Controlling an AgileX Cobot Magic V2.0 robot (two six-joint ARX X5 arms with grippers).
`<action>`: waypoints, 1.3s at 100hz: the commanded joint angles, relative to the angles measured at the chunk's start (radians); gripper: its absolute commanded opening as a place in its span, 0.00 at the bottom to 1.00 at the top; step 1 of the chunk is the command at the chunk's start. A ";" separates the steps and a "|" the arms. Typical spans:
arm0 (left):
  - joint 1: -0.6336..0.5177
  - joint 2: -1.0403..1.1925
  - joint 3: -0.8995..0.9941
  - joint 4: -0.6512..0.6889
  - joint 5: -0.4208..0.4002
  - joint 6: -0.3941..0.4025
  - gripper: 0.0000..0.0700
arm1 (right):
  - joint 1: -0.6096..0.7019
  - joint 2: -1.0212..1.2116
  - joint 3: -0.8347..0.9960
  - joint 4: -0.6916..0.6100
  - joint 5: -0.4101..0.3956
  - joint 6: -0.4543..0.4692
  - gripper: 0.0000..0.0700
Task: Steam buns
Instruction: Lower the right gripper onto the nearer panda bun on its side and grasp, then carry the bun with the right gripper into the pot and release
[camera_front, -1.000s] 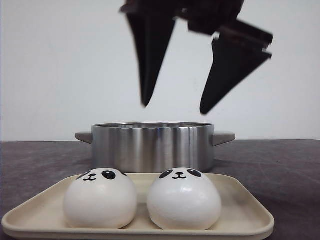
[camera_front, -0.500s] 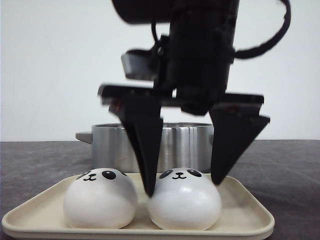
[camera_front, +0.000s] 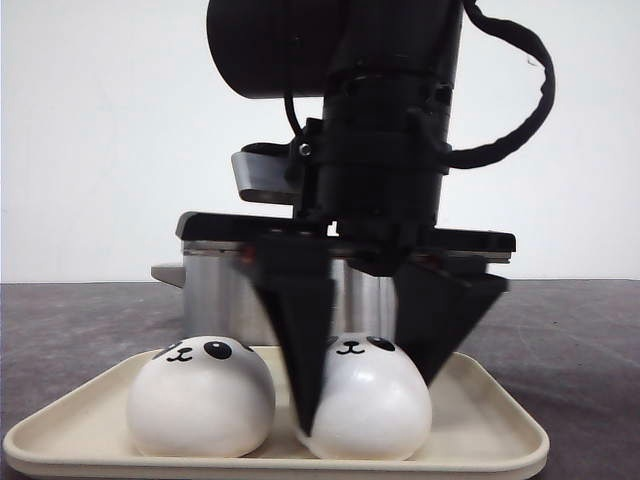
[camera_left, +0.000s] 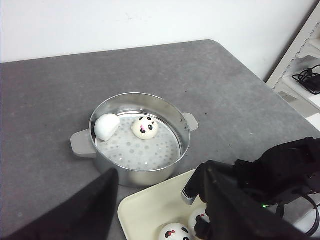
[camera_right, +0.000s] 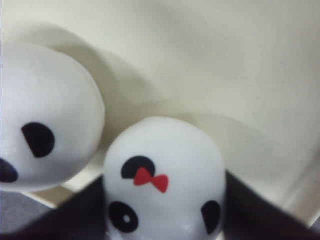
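Two white panda-faced buns sit on a cream tray (camera_front: 480, 440). My right gripper (camera_front: 368, 405) has come down over the right bun (camera_front: 372, 372), one black finger against each flank, and is shut on it. In the right wrist view this bun (camera_right: 165, 170) has a red bow, and dark fingers (camera_right: 80, 215) press both its sides. The left bun (camera_front: 200, 400) stands free beside it. Two more buns lie in the steel pot (camera_left: 140, 175): one face-up (camera_left: 145, 127), one on its side (camera_left: 106, 126). My left gripper (camera_left: 155, 220) hovers open above the pot and tray.
The pot (camera_front: 215, 300) stands just behind the tray on a grey table (camera_left: 50, 90), side handles sticking out. A perforated steamer plate (camera_left: 150, 152) lines its bottom. The table's far edge meets a white wall; shelving with cables (camera_left: 307, 80) stands off to one side.
My right gripper dropped from high above the pot down onto the tray. Its fingers straddled the right bun and then narrowed against it. The left bun has not moved.
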 joint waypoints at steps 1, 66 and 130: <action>-0.007 0.007 0.019 0.013 -0.005 0.010 0.44 | 0.011 0.024 0.013 0.005 -0.004 0.013 0.01; -0.007 0.015 0.019 0.095 -0.005 0.010 0.44 | -0.079 -0.201 0.384 -0.045 0.164 -0.172 0.01; -0.007 0.056 0.019 0.116 -0.004 0.018 0.44 | -0.332 0.094 0.401 0.088 0.031 -0.297 0.01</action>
